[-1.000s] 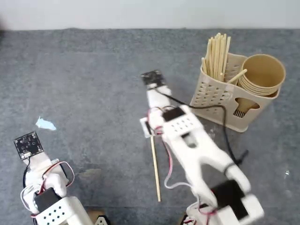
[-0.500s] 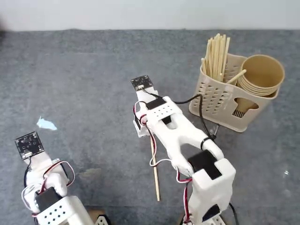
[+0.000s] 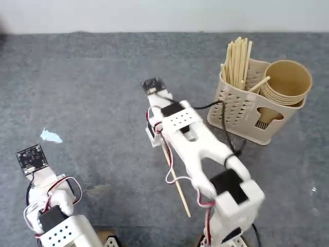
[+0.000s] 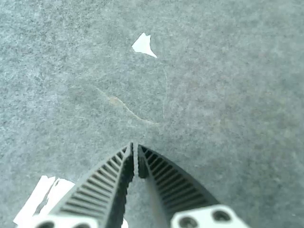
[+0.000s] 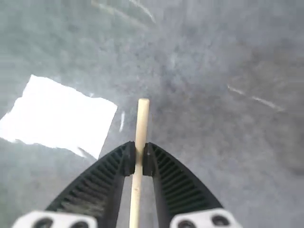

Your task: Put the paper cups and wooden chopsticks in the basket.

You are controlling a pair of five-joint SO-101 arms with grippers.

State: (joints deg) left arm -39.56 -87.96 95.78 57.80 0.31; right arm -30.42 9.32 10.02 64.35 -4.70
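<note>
A wooden chopstick (image 5: pixel 140 124) is clamped between the fingers of my right gripper (image 5: pixel 136 148), its short end poking past the tips above the grey mat. From above, the long end of that chopstick (image 3: pixel 179 188) slants out from under the right arm (image 3: pixel 177 123) toward the front. The beige basket (image 3: pixel 241 110) stands at the back right, apart from the arm. It holds a bundle of chopsticks (image 3: pixel 237 60) and stacked paper cups (image 3: pixel 287 82). My left gripper (image 4: pixel 134 148) is shut on nothing, low over the mat at the front left.
A white paper scrap (image 3: pixel 50 136) lies on the mat left of centre, ahead of the left gripper (image 4: pixel 143 44). A white paper sheet (image 5: pixel 58 116) lies beside the right gripper's tips. The mat's back left is open carpet.
The right arm shifted left and swung around over the chopstick. The chopstick has turned: its front end swung to the right. The left arm has not moved.
</note>
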